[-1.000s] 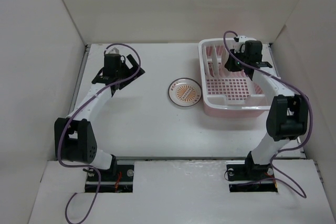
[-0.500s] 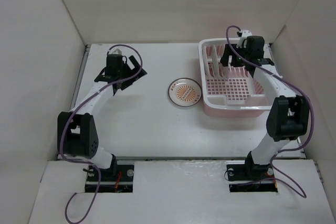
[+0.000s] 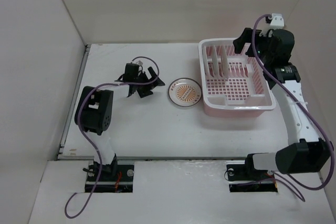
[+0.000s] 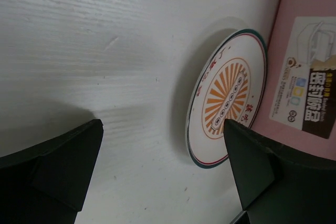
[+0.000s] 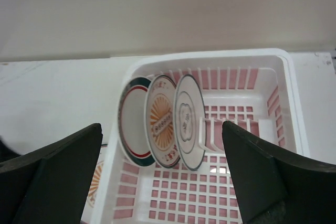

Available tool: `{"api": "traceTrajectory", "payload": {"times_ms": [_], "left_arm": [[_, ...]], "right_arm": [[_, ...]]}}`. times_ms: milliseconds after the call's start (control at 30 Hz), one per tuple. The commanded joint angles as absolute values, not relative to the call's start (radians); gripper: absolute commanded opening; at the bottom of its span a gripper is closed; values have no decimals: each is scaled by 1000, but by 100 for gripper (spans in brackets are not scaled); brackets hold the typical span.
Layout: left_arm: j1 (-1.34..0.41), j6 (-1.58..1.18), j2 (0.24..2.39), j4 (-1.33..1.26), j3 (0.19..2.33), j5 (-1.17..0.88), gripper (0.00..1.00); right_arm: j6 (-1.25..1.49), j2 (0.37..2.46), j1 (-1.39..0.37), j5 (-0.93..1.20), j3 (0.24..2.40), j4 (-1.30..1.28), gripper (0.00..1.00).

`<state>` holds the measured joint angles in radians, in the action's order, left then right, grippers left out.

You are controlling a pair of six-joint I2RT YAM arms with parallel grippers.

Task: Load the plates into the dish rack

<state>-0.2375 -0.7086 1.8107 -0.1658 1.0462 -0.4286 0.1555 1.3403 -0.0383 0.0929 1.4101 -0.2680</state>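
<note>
The dish rack [image 3: 239, 109] is sitting on the far right part of the table [image 3: 157, 129]. Three plates [image 5: 160, 121] are standing on edge, side by side, inside it toward its far left corner. A fourth plate [image 3: 185, 92] is lying flat on the table, just beside the rack's left wall.

One overhead view, two wrist views.
Left wrist sits close on the lone plate [image 4: 226, 100]; right wrist looks down into the rack [image 5: 220, 78]; overhead covers both.

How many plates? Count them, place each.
4. Three stand upright in the dish rack: teal-rimmed plate, orange plate, white plate. The fourth plate lies flat beside the rack.
</note>
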Motion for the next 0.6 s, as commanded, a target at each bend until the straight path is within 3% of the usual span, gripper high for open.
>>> {"api": "traceTrajectory", "payload": {"times_ms": [0, 567], "left_arm": [[-261, -727, 1883, -276, 1052, -514, 97], [-351, -727, 2095, -264, 1160, -589, 73]], "right_arm": [[170, 1292, -35, 221, 1424, -207, 100], [170, 1216, -35, 328, 1486, -235, 100]]}}
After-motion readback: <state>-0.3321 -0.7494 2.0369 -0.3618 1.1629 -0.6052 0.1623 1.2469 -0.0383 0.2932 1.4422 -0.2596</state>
